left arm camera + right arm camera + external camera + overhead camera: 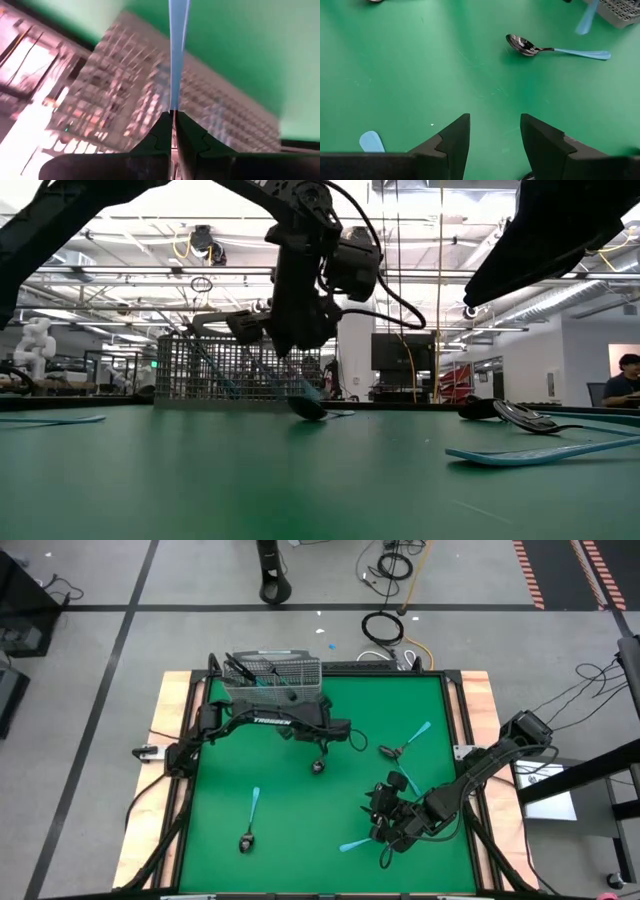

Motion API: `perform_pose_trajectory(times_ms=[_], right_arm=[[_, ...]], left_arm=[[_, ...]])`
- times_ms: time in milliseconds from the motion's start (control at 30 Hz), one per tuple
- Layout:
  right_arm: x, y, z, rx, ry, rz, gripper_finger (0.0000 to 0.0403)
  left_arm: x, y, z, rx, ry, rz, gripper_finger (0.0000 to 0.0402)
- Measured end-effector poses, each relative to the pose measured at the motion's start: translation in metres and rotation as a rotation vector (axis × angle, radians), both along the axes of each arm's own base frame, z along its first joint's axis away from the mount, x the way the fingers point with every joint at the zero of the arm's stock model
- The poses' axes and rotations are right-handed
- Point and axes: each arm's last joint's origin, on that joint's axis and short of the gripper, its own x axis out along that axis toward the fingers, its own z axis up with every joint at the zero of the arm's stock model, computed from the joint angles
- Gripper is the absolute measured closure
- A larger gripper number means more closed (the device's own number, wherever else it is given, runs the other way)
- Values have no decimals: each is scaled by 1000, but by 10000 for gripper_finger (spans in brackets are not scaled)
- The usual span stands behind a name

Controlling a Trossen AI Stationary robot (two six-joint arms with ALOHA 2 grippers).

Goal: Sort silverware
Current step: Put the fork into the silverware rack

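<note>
Blue-handled spoon (178, 45) sits pinched in the left gripper (174, 116) — right gripper (495, 131) gapes empty over green mat (420, 75) — beside mesh basket (272, 680).

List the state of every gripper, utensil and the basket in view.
Left gripper: jaws shut on blue-handled spoon, its handle end toward the mat.
Right gripper: jaws open, empty, above the mat.
Wire basket: upright, holding utensils.
Spoon: lying flat, untouched.
Fork: lying flat, untouched.
</note>
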Motion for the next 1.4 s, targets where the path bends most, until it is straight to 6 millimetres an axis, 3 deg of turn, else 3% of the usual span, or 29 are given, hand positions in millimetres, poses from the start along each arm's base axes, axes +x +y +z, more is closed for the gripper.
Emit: perform_pose_trajectory(times_ms=[133,300,500,667,767,900,1067,1233,1400], right_arm=[[0,0,0,0,0,0,238],[0,0,0,-5,3,4,238],[-1,-1,-1,-11,12,1,238],[-1,-1,-1,-18,17,0,238],[-2,-1,-1,-21,18,0,238],[-1,-1,-1,-19,16,-2,238],[-1,-1,-1,-14,14,-6,238],[-2,-2,-1,-16,19,-8,238],[-3,-2,-2,-22,33,-12,238]], left_arm=[[0,1,6,31,2,3,395],[-2,2,30,127,-21,23,396],[-27,5,94,191,-164,48,396],[-61,28,144,250,-293,130,396],[-78,49,158,258,-311,190,396],[-93,82,160,261,-282,262,396],[-94,115,142,251,-215,319,396],[-85,126,115,207,-125,324,396],[-72,123,92,177,-63,299,396]])
